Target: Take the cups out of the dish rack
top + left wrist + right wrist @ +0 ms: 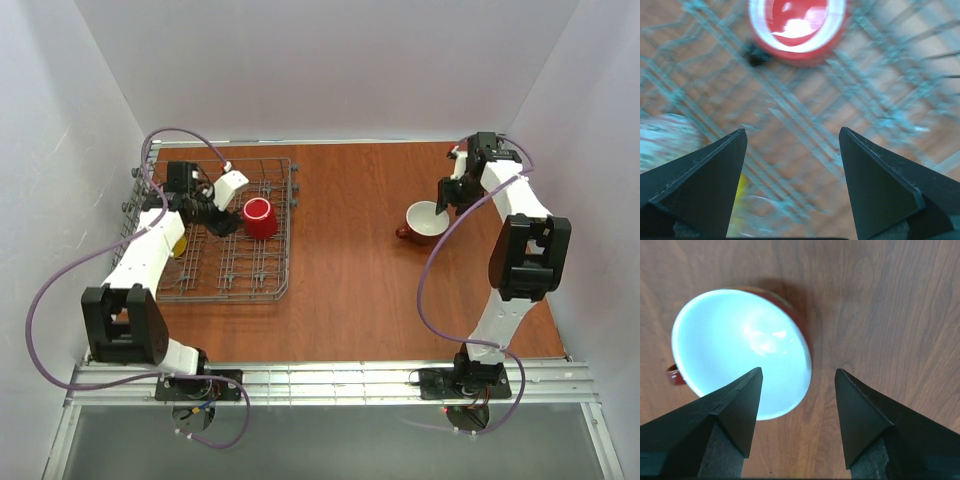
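Note:
The grey wire dish rack [262,280] stands at the left of the table. A plain red mug [260,218] stands in it, open side down, and also shows in the blurred left wrist view [797,27]. My left gripper [222,222] hangs open and empty over the rack wires [792,135], just left of the red mug. A yellow mug [180,243] peeks out under my left arm. A clear glass tumbler [757,215] and a pinkish cup [665,142] show blurred. The dark red mug with white inside [425,222] stands on the table. My right gripper [799,372] is open, its fingers either side of that mug's rim [740,350].
The wooden table [350,270] lies between rack and dark red mug. White walls close in the back and both sides. A purple cable loops over the rack's far left corner [175,135].

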Tool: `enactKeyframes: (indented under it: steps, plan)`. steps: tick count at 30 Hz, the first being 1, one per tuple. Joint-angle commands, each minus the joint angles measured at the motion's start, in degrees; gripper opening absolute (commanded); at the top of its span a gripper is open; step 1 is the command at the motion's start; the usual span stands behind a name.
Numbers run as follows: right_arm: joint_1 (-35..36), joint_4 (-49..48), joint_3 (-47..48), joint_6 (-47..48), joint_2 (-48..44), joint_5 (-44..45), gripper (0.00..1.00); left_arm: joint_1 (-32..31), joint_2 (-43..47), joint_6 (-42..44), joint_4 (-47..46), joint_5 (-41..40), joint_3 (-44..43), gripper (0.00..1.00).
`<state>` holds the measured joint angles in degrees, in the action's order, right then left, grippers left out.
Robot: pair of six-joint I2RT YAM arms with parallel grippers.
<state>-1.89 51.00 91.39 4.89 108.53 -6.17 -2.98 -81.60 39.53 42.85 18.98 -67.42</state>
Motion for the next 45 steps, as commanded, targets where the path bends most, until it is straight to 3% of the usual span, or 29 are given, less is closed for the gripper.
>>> enactKeyframes:
  steps: [1,8,20,26,33,43,45]
  plan:
    - [-0.1,-0.6,2.5,0.1,-5.4,-2.7,0.56,5.3,-4.6,13.5,-3.7,2.9,-6.1,0.71]
    - [-0.1,-4.9,-1.9,-0.7,-13.2,-7.0,0.55,8.5,-13.3,37.4,-1.3,11.9,-8.9,0.69]
    - [-0.1,-11.1,-8.5,-1.4,-21.6,-8.2,0.55,8.2,-27.6,46.4,2.2,17.0,-19.3,0.69]
    - [-0.1,-11.5,-9.6,-1.5,-22.5,-8.4,0.55,7.7,-30.0,51.1,6.4,18.4,-19.9,0.65]
    - [-0.1,-12.2,-10.4,-1.5,-23.4,-8.8,0.55,5.9,-32.3,51.0,4.5,19.0,-20.7,0.64]
    - [-0.1,-13.5,-11.6,-1.5,-23.2,-9.6,0.55,5.4,-38.5,52.8,9.5,19.0,-27.2,0.52]
    - [-0.1,-13.8,-11.9,-1.5,-23.0,-9.5,0.55,5.3,-38.7,53.1,9.8,19.1,-27.8,0.46]
